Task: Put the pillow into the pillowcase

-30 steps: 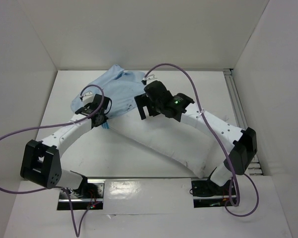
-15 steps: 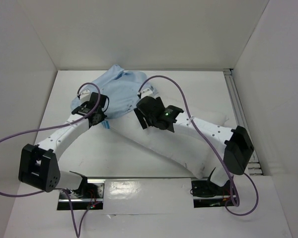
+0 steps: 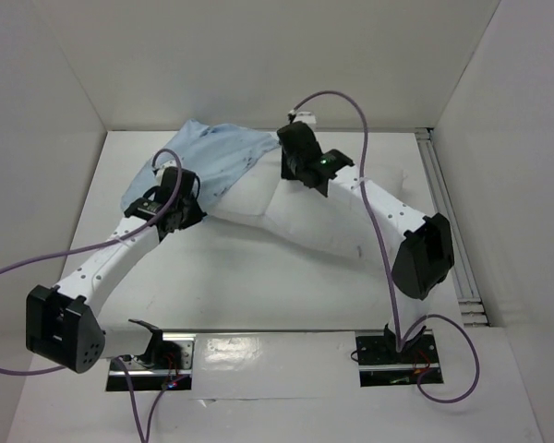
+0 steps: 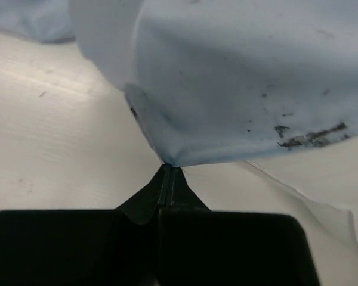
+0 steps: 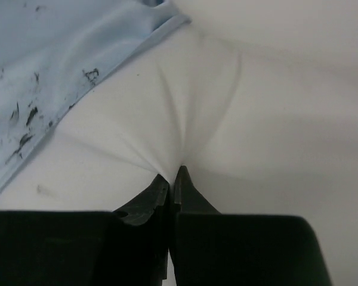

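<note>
Top external: over 1 second the right gripper, clamped on the pillow, has drawn it rearward along with the pillowcase, whose hem the left gripper pinches tight; insertion looks partial.

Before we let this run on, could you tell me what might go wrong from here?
The left fingers pinch only a thin fold of the pillowcase; it may slip free under tension. The right fingers grip just a small pucker of the pillow, which could pull out.
</note>
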You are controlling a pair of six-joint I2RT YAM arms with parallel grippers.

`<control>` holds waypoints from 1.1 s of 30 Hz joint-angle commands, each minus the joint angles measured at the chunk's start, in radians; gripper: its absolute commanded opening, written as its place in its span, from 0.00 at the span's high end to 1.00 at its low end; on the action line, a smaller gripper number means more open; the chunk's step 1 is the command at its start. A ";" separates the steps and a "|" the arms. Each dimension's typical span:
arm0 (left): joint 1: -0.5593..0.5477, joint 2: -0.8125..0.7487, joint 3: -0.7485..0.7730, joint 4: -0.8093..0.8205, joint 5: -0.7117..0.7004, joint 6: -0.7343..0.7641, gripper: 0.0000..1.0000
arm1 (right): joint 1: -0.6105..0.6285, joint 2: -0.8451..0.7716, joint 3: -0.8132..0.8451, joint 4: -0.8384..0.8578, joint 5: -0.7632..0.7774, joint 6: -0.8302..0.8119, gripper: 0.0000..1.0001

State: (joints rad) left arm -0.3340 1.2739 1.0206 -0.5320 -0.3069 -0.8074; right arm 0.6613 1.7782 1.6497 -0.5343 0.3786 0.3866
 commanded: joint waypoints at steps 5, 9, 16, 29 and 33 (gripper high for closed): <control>-0.027 0.094 0.396 0.021 0.320 0.116 1.00 | -0.091 -0.045 0.189 0.056 0.118 0.138 1.00; -0.071 0.169 0.475 0.021 0.403 0.129 1.00 | -0.017 -0.059 0.173 0.074 0.131 0.162 1.00; -0.195 0.239 0.348 0.099 0.577 0.037 1.00 | -0.005 -0.007 -0.030 0.161 -0.009 0.326 1.00; -0.148 0.285 0.623 0.046 0.617 0.109 1.00 | -0.120 -0.166 -0.093 0.200 -0.017 0.362 1.00; -0.166 0.471 0.922 0.020 0.753 0.090 1.00 | -0.120 -0.223 -0.059 0.221 0.009 0.351 1.00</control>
State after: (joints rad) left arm -0.4732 1.6360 1.7702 -0.5358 0.2996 -0.7189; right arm 0.5381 1.6653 1.5436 -0.4145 0.3355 0.7105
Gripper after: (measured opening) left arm 0.025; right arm 0.031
